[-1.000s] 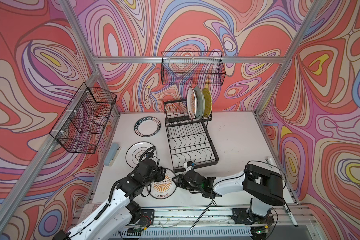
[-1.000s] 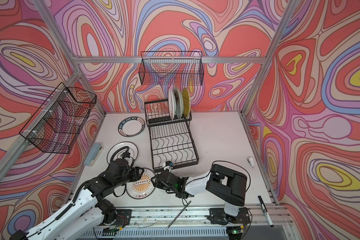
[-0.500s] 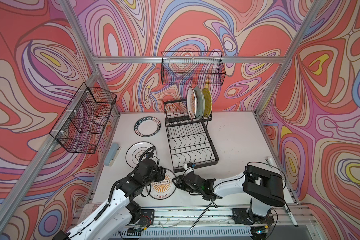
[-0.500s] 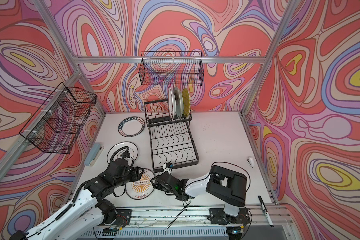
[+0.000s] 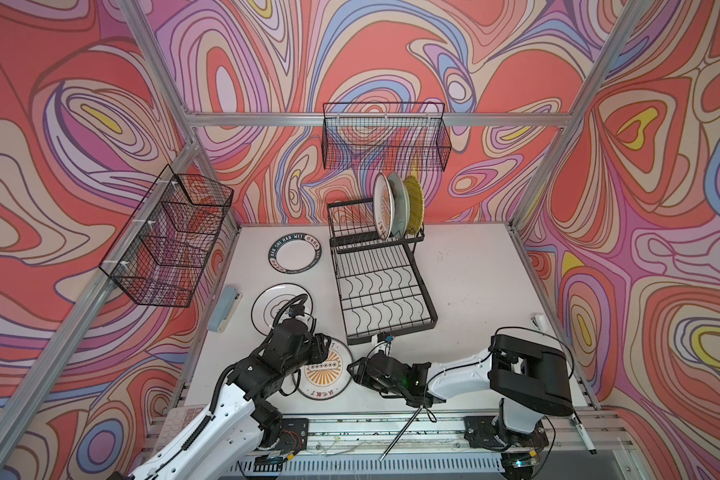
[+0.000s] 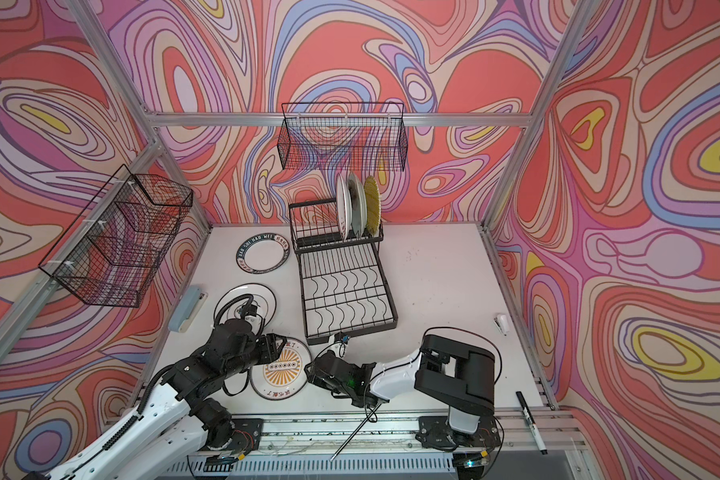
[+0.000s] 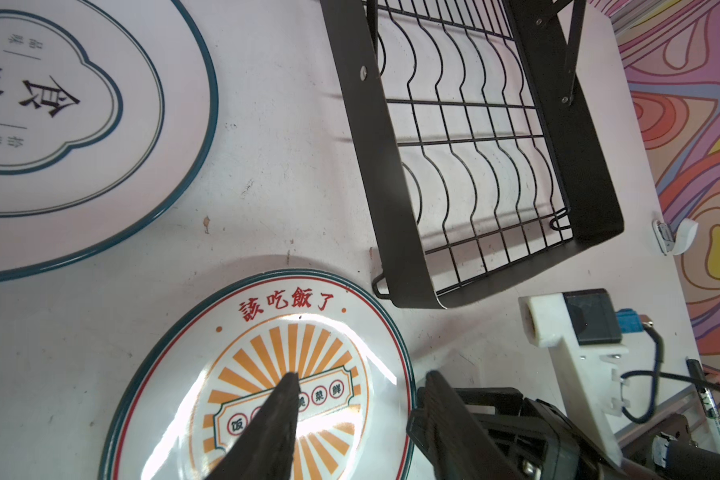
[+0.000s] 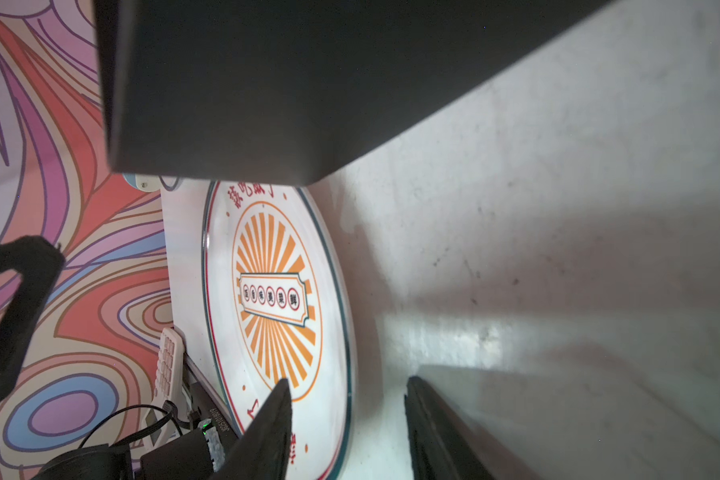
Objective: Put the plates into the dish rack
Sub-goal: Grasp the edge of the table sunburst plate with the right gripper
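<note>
A: Hands first, quick.

B: Left gripper (image 7: 360, 378): jaws apart, holding nothing, hung over the sunburst plate (image 5: 326, 376). Right gripper (image 8: 348, 382): jaws apart too, one finger over the plate's face, the other on the table side. The rim sits between them, with no pinch that I can see.

A: Plate where?

B: Flat on the table (image 5: 474, 291), just off the dish rack's (image 5: 391, 331) near left corner, apparently not touching it. Left of the rack lie the dark-ringed plate (image 5: 262, 309) and, further back, the black lettered-rim plate (image 5: 295, 254). Three stand upright in the rack's raised tier: racked sunburst plate (image 5: 382, 212), pale green plate (image 5: 400, 205), yellow plate (image 5: 415, 203).

A: Risks?

B: My guess is that both grippers crowd one rim, so they could knock each other. The plate is glossy and flat, so a finger may skate and shove it instead of getting under. Tipped up carelessly, it could clip the rack's near wall.

A: What can't you see?

B: Whether the right gripper's table-side finger is under the rim or only beside it. The rack wall blocks much of the right wrist view. The left arm (image 5: 229, 409) covers the sunburst plate's left edge and part of the dark-ringed plate in both top views. Any pattern on the pale green plate is unreadable.
</note>
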`<state>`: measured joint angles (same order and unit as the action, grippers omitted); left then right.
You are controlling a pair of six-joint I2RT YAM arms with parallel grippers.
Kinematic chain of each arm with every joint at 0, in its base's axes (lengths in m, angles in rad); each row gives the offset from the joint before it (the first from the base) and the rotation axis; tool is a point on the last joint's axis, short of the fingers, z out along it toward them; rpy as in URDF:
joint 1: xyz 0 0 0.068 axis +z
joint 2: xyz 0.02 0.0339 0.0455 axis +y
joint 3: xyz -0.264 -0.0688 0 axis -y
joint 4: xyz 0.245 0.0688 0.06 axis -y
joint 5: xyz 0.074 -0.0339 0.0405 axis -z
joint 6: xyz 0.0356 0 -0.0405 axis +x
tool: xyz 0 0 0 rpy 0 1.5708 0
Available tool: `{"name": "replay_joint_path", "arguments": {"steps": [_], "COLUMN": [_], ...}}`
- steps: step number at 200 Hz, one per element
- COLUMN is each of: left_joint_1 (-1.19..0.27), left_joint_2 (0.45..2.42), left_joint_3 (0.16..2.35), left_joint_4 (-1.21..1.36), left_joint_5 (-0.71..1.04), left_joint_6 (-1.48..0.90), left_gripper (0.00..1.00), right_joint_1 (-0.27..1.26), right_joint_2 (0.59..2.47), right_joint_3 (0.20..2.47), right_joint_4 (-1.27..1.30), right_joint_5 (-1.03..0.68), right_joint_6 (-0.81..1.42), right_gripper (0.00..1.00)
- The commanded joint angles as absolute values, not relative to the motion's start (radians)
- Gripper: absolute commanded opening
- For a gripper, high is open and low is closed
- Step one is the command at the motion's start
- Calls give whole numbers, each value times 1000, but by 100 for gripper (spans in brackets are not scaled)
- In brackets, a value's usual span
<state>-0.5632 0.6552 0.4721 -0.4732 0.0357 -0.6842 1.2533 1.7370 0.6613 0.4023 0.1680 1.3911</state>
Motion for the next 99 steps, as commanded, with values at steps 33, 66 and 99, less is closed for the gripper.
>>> {"name": "replay_joint_path", "arguments": {"steps": [33,66,99], "left_joint_1": [-564,-565,-565], "left_joint_2": [650,653,643], "left_joint_3": [499,500,505], "left_joint_4": [-528,-544,-569], "left_joint_5": [28,35,38], "left_joint_6": [-691,-686,-680], "left_gripper": [52,52,52], "right_joint_1": [1274,1280,1281], "right_joint_2": [1780,1839,1865], "right_joint_3": [656,646,643], "right_joint_4": [434,504,535], "right_joint_5": [181,190,208], "right_joint_6": [1456,1496,1513], "right_gripper": [45,43,42]}}
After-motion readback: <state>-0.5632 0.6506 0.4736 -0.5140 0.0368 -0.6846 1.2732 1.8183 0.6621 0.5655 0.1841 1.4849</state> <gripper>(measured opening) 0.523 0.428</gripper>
